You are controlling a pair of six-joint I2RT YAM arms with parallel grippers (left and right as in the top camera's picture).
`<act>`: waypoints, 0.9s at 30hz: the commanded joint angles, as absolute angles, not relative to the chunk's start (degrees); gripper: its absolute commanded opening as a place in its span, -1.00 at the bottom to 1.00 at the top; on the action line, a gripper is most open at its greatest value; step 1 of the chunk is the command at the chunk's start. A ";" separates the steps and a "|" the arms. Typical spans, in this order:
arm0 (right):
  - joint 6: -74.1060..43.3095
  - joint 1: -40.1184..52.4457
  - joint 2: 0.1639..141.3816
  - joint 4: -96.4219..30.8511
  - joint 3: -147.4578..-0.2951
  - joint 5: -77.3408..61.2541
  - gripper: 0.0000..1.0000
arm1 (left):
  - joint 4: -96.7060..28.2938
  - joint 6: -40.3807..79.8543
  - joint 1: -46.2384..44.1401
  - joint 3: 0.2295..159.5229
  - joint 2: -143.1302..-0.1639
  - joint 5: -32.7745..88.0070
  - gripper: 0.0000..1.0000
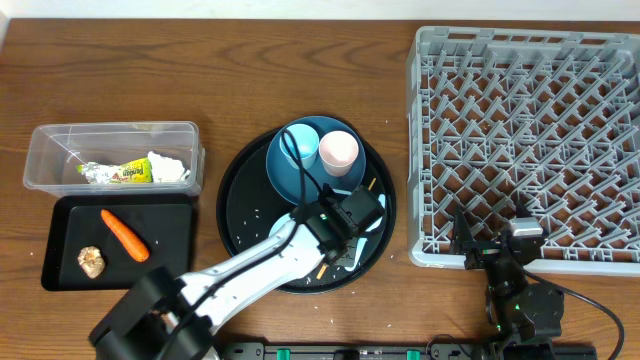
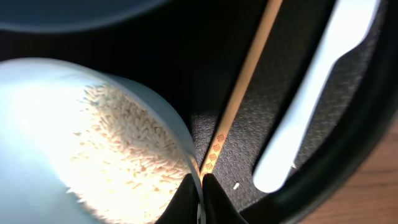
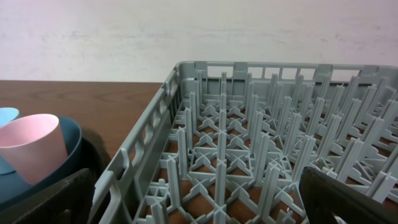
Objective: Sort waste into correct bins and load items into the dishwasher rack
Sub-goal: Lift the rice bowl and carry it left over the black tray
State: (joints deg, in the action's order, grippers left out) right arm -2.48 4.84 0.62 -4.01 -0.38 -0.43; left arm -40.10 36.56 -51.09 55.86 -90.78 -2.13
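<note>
Waste mostly sorted: green-yellow wrapper (image 1: 125,172), foil (image 1: 88,173) and tissue (image 1: 168,168) lay in the clear tub (image 1: 45,150) near the table's left edge. Carrot piece (image 1: 125,235) and brown lump (image 1: 91,261) sat in the shallow black tray (image 1: 170,215) just in front of it. Rice (image 2: 124,149) sat unsorted in the light-blue bowl (image 2: 43,124), with a few stray grains on the round black tray (image 1: 235,200) at mid-table.

Dishwasher rack (image 1: 520,130), by the right edge, held nothing. Dark-blue plate (image 1: 285,175) carrying pink cup (image 1: 338,150) and light-blue cup (image 1: 300,140), plus chopstick (image 2: 245,81) and white utensil (image 2: 311,93), all lay on the round tray. Judgement: loading not begun; rice looked like the last waste to clear.

Left hand (image 2: 200,186) reached over the round tray's near-right part, fingers together, pinched on the bowl's rim. Right hand (image 1: 490,248) hung at the rack's near edge, fingers wide apart, holding nothing.
</note>
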 commanded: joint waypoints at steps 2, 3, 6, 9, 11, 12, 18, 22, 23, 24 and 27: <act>-2.04 4.89 0.27 -4.21 -0.30 -0.62 0.98 | -40.32 32.32 -50.52 55.42 -86.89 -3.09 -0.88; -2.04 4.89 0.30 -4.21 -0.30 -0.62 0.98 | -40.47 32.32 -50.41 55.42 -86.35 -3.11 -0.88; -2.04 4.89 0.30 -4.21 -0.30 -0.62 0.99 | -41.23 31.99 -49.58 55.42 -84.84 -3.11 -0.88; -2.04 4.89 0.30 -4.21 -0.30 -0.62 0.98 | -43.05 30.70 -48.03 55.42 -83.83 -3.53 -0.88; -2.04 4.89 0.30 -4.21 -0.30 -0.62 0.99 | -44.42 29.54 -46.94 55.42 -83.40 -3.75 -0.88; -2.04 4.89 0.30 -4.21 -0.30 -0.62 0.99 | -45.47 29.21 -45.93 55.42 -83.09 -3.75 -0.88; -2.04 4.89 0.30 -4.21 -0.30 -0.62 0.99 | -49.89 27.81 -39.57 55.42 -79.79 -3.68 -0.88; -2.04 4.89 0.30 -4.21 -0.30 -0.62 0.98 | -51.88 24.53 -35.05 55.42 -75.13 -3.68 -0.88; -2.04 4.89 0.30 -4.21 -0.30 -0.62 0.98 | -52.16 23.46 -33.85 55.42 -73.73 -3.70 -0.88; -2.04 4.89 0.30 -4.21 -0.30 -0.62 0.98 | -52.40 22.83 -32.53 55.42 -72.29 -3.70 -0.88; -2.07 4.89 0.30 -4.21 -0.30 -0.62 0.98 | -52.77 22.00 -28.12 55.42 -68.18 -3.68 -0.88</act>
